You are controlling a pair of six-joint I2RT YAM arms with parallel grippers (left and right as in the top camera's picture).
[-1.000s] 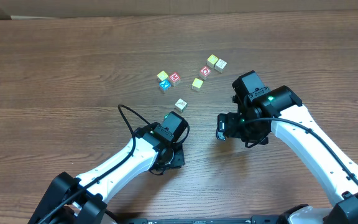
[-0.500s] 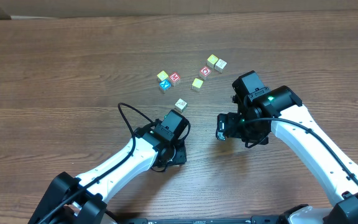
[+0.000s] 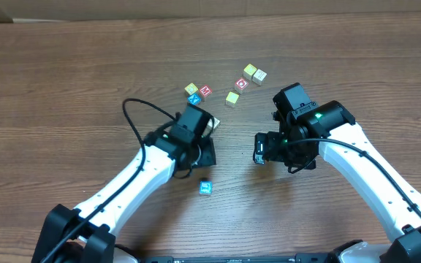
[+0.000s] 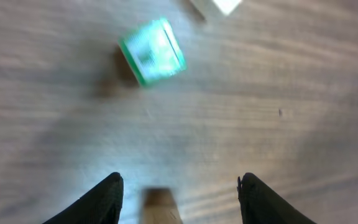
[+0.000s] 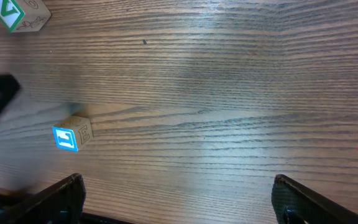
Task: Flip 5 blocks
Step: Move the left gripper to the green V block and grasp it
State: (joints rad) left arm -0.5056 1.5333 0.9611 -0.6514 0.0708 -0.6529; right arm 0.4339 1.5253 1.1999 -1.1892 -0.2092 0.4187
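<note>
Since a second ago the left arm has swung away from the robot's side of the table (image 3: 64, 88). A blue-faced block (image 3: 205, 188), not visible before, now lies alone on the wood where that arm's wrist had been. The right arm and the far blocks have not shifted.

The left gripper (image 4: 180, 196) hovers just beyond the blue-faced block, on the side away from the robot. Its fingers are moderately apart and grip nothing. A blurred tan shape shows between them at the edge of the left wrist view, and what it is cannot be told. Ahead of the fingers a green-faced block (image 4: 153, 51) sits free on the table.

The right gripper (image 5: 178, 196) hangs to the right of the blue-faced block, well apart from it, with its jaws spread wide and empty.

Farther from the robot than the blue-faced block, a trio of blocks (image 3: 196, 93) sits close together. Four more blocks (image 3: 242, 83) are strewn to that trio's right. A pale patterned block (image 3: 214, 123) peeks out from beside the left arm's wrist, between the trio and the blue-faced block.
</note>
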